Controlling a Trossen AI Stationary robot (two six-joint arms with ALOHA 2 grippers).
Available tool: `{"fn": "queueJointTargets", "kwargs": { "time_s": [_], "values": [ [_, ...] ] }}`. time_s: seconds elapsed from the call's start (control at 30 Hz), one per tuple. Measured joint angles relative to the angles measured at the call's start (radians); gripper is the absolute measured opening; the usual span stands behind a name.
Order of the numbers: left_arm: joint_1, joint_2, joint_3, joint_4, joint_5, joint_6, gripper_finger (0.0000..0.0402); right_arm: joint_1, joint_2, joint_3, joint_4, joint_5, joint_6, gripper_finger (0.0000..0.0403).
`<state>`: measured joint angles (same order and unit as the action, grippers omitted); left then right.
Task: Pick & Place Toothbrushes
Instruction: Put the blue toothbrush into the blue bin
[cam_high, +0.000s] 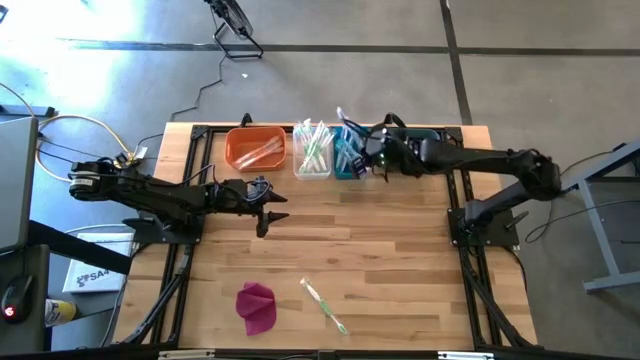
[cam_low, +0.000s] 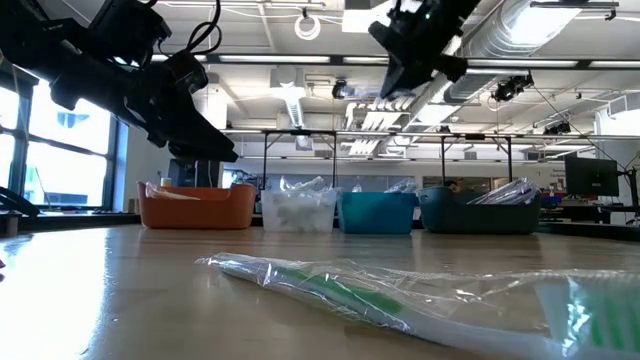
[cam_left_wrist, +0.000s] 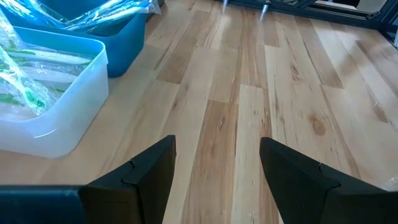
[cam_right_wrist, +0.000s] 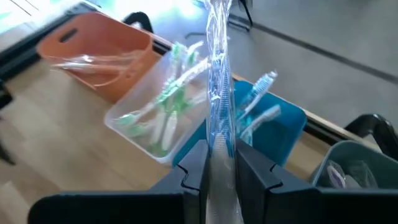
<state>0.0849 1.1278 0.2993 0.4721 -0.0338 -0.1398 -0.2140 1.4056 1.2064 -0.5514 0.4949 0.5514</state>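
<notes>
Right pincer (cam_right_wrist: 221, 163) is clenched on 1 blue wrapped toothbrush (cam_right_wrist: 219, 74), held above the teal bin (cam_right_wrist: 283, 127) at the counter's (cam_high: 400, 260) far edge. Left pincer (cam_left_wrist: 214, 165) is seen released, hovering over bare wood. 1 green toothbrush (cam_high: 324, 305) is seen lying near the magenta cloth (cam_high: 257, 305).

Left arm: reaches in from the left side, stretched low over the counter's middle.
Left tool (cam_high: 264, 212): points mostly sideways, to the right, its fingers (cam_left_wrist: 146, 177) spread wide apart with nothing between them.
Right arm: extends from the right side toward the far edge, wrist raised.
Right tool (cam_right_wrist: 219, 163): fingers nearly together, pinching a wrapped blue toothbrush (cam_right_wrist: 219, 81) upright.
</notes>
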Motion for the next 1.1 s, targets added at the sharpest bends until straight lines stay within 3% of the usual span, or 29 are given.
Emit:
{"fn": "queueJointTargets", "kwargs": {
  "time_s": [0.57,1.1],
  "values": [
    [0.000,0.000,0.001,-0.003,0.000,0.000,0.0228,-0.184,0.303,0.000,0.002,-0.295,0.005,0.0046],
    [0.000,0.000,0.001,-0.003,-0.011,0.004,0.0228,-0.260,0.349,0.001,-0.047,-0.313,0.024,0.0046]
  ]
}}
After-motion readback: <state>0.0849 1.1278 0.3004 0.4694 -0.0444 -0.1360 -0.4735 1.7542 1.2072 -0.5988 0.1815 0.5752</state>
